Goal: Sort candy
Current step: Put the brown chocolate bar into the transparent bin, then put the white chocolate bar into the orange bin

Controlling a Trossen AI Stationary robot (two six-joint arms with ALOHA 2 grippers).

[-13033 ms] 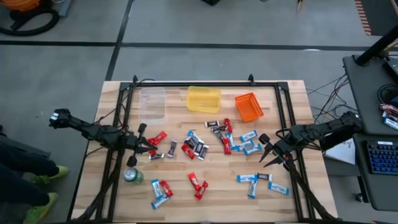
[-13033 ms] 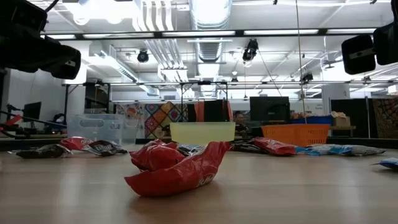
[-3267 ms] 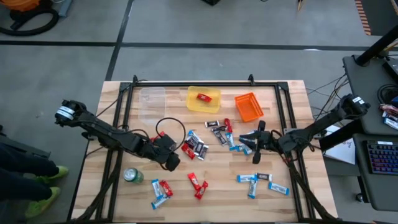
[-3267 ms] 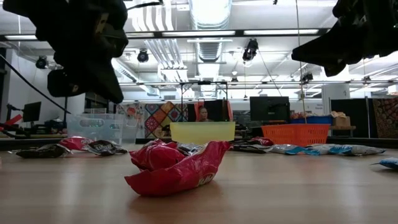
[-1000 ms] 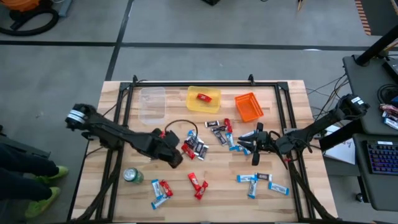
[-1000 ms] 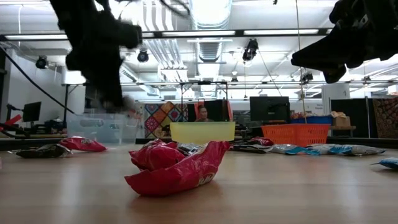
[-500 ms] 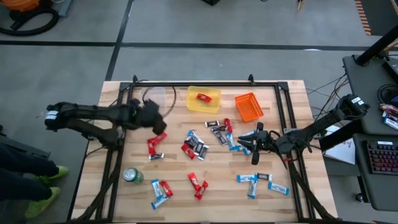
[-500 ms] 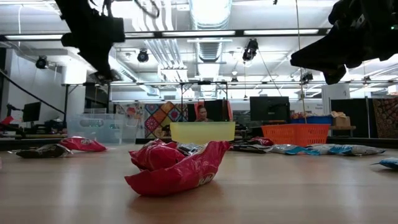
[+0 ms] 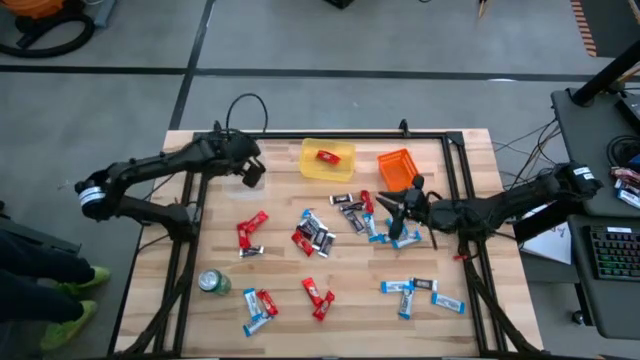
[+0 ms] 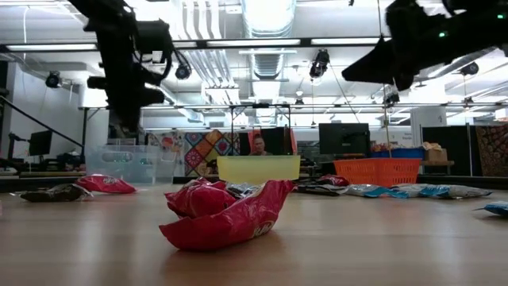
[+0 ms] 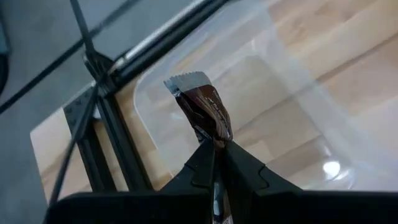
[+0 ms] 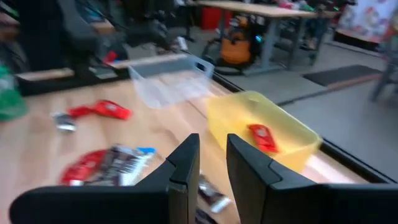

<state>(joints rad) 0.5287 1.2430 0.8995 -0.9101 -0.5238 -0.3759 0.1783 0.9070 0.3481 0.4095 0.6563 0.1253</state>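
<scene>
The left gripper (image 11: 217, 149) is clenched on a dark brown candy bar (image 11: 202, 112), holding it by one end directly above the clear plastic bin (image 11: 298, 93) at the far left of the table (image 9: 480, 330). In the high view this gripper (image 9: 252, 172) sits over the bin's position, so the bin is largely covered there.

The right gripper (image 9: 392, 215) hangs above the middle-right candy cluster, near the light blue candies (image 9: 400, 238). Its fingers stand a narrow gap apart with nothing between them (image 12: 210, 163).

The yellow bin (image 9: 328, 160) holds one red candy (image 9: 325, 155). The orange bin (image 9: 399, 170) stands just to its right.

Remaining candy lies loose on the table: a mixed pile (image 9: 315, 235) at centre, red bars (image 9: 250, 226) on the left, further red (image 9: 318, 295) and blue pieces (image 9: 420, 295) along the near edge. A green can (image 9: 212, 282) stands at the near left.
</scene>
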